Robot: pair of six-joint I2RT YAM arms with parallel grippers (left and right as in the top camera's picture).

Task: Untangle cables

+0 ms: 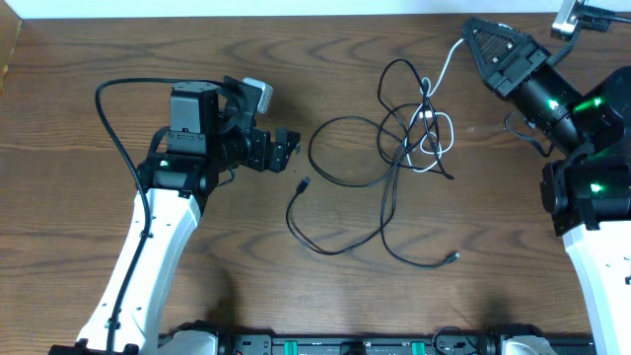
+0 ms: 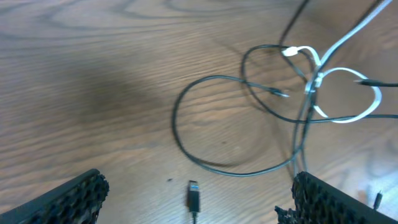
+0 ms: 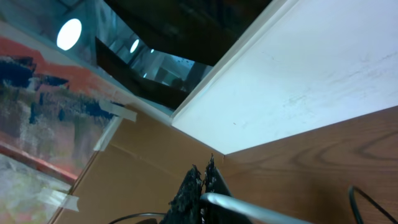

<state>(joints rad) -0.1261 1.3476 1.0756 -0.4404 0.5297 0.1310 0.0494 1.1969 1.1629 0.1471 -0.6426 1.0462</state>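
Note:
Thin black cables [image 1: 347, 183] lie in tangled loops mid-table, with one plug [image 1: 305, 183] near my left gripper and another plug [image 1: 452, 257] toward the front. A white cable [image 1: 439, 138] is knotted among them and rises to my right gripper [image 1: 466, 35], which is shut on it. In the right wrist view the white cable [image 3: 249, 208] comes out from the closed right gripper [image 3: 204, 169]. My left gripper [image 1: 293, 150] stands open just left of the loops. In its wrist view the left gripper [image 2: 199, 179] has the black plug [image 2: 193, 196] lying on the table between its fingers, untouched.
The wooden table [image 1: 89, 59] ends at a white wall edge [image 3: 298, 74] behind the right arm. Thick black arm cabling [image 1: 113, 128] loops beside the left arm. The arm bases [image 1: 325, 345] line the front edge.

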